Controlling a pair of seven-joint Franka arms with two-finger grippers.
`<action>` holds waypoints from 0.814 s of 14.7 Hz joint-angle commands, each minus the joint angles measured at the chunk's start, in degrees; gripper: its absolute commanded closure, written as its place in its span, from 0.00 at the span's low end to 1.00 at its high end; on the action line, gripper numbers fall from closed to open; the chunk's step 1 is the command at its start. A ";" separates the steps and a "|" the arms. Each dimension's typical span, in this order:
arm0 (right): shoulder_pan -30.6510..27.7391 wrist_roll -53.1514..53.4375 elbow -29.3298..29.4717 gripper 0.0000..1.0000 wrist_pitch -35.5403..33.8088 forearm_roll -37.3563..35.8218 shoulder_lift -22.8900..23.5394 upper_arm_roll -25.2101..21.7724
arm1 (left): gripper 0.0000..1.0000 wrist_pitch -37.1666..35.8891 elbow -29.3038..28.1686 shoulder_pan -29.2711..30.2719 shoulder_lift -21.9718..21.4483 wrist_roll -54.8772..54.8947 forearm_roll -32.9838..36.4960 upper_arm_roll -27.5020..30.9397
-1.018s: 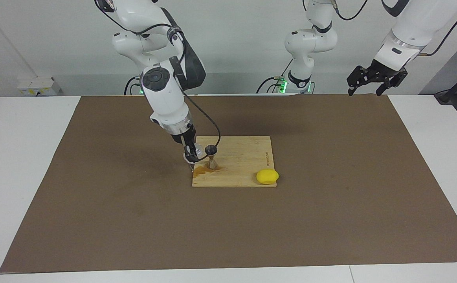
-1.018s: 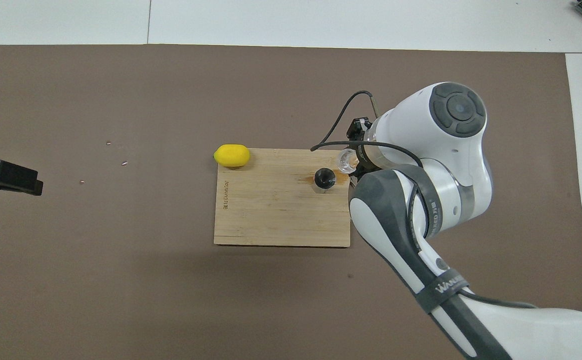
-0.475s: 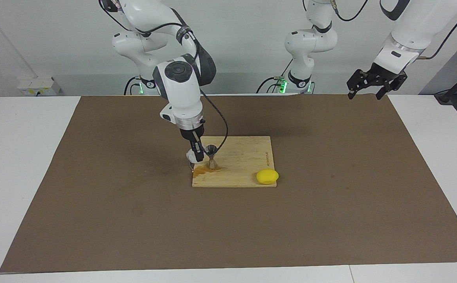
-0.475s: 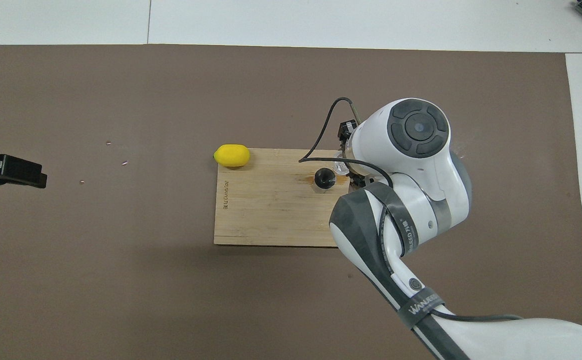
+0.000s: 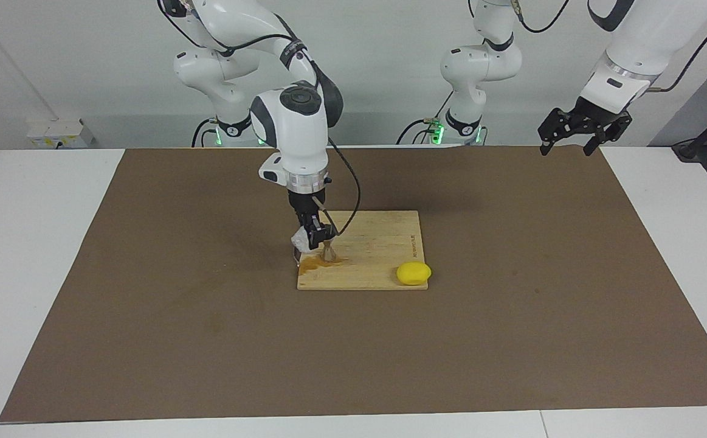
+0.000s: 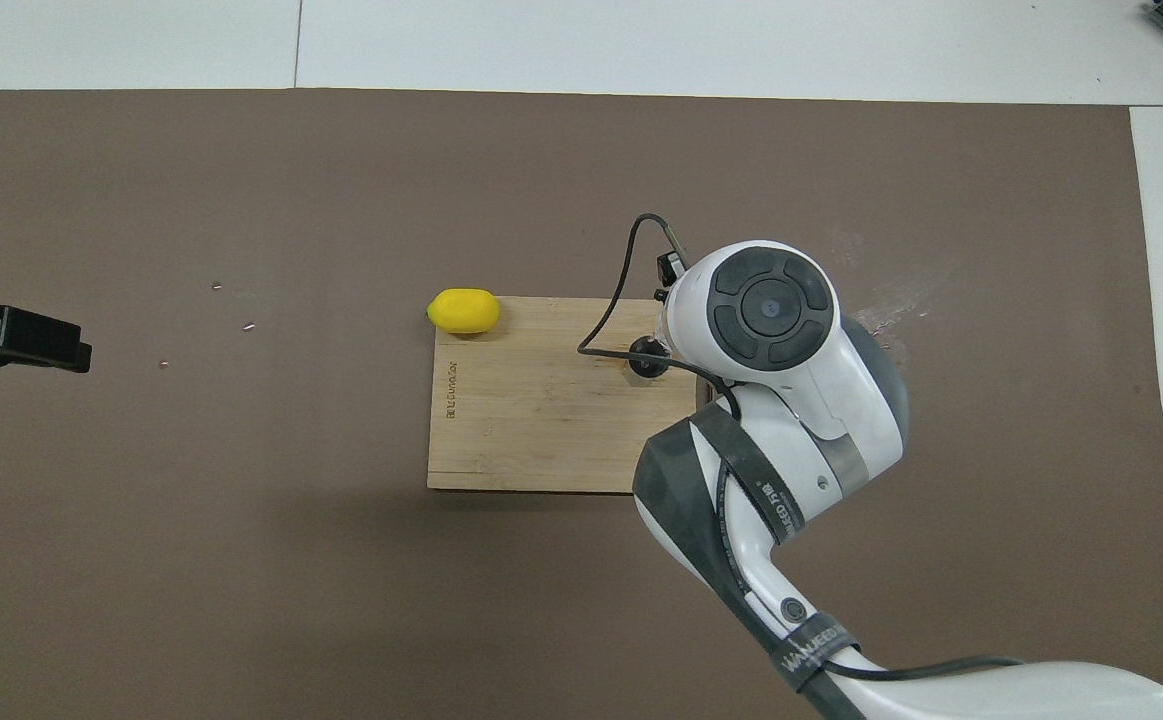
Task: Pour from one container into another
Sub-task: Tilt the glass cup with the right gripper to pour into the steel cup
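My right gripper (image 5: pixel 309 238) is shut on the small clear cup (image 5: pixel 299 239) and holds it just above the wooden board (image 5: pixel 377 243), close beside the grey metal jigger (image 5: pixel 329 252). The jigger stands upright on the board's corner toward the right arm's end, and its top is partly covered by the gripper. In the overhead view the right wrist hides the cup, and only part of the jigger (image 6: pixel 645 362) shows. My left gripper (image 5: pixel 565 145) is open and empty, raised over the table's edge at the left arm's end; it also shows in the overhead view (image 6: pixel 16 340).
A brown spill (image 5: pixel 309 263) lies on the board at the jigger's foot. A yellow lemon (image 5: pixel 414 273) sits at the board's corner farther from the robots, toward the left arm's end, seen too in the overhead view (image 6: pixel 463 311). A brown mat (image 5: pixel 511 304) covers the table.
My right wrist has swung from leaning to nearly upright and moved closer to the jigger. The cup has stayed beside the jigger and is now hidden from above. The left arm has barely moved.
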 commanded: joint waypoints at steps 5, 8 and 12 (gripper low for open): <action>1.55 1.92 -5.87 1.00 5.88 -5.17 -3.18 0.09 | 0.00 0.39 -1.77 0.62 -1.49 -0.20 0.02 -0.36; 1.38 1.48 -5.52 1.00 5.27 -5.16 -3.18 0.09 | 0.00 0.39 -1.77 0.62 -1.49 -0.20 0.02 -0.36; 0.77 1.31 -5.26 1.00 4.65 -4.20 -3.09 0.09 | 0.00 0.39 -1.77 0.54 -1.49 -0.20 0.02 -0.36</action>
